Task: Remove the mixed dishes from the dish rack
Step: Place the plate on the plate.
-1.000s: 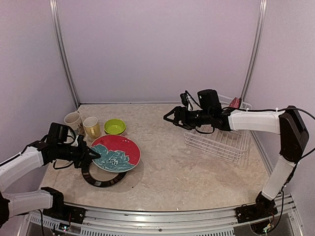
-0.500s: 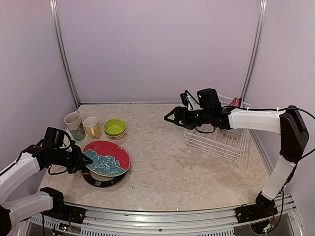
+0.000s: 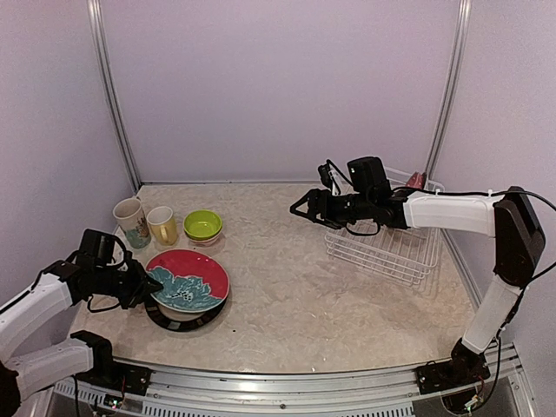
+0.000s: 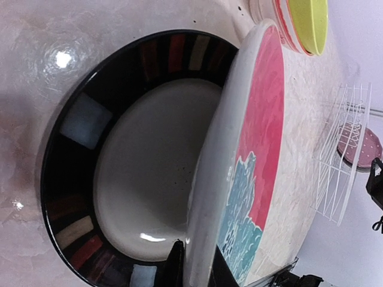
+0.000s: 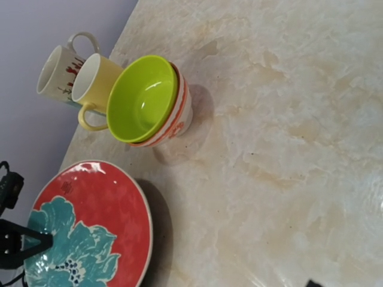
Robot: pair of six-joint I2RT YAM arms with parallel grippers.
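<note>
Lowering the red-teal flower plate (image 3: 189, 280) over the dark plate (image 3: 178, 319): in the last second your left gripper (image 3: 154, 282) brought it down and leftward.
Its jaws stay clamped on the plate's rim, and your wrist view shows the plate tilted rather than flat, so it's not released yet. Your right gripper (image 3: 300, 207) hovers just left of the dish rack (image 3: 391, 243), jaws apart and empty; the pink dotted plate (image 4: 359, 146) waits there.

Left arm (image 3: 39, 300) is seen folded low at lower left, left gripper (image 3: 153, 283) clamped on plate (image 3: 195, 276) rim. Right arm (image 3: 447, 213) is extended toward centre frame, right gripper (image 3: 299, 207) spread, empty.
</note>
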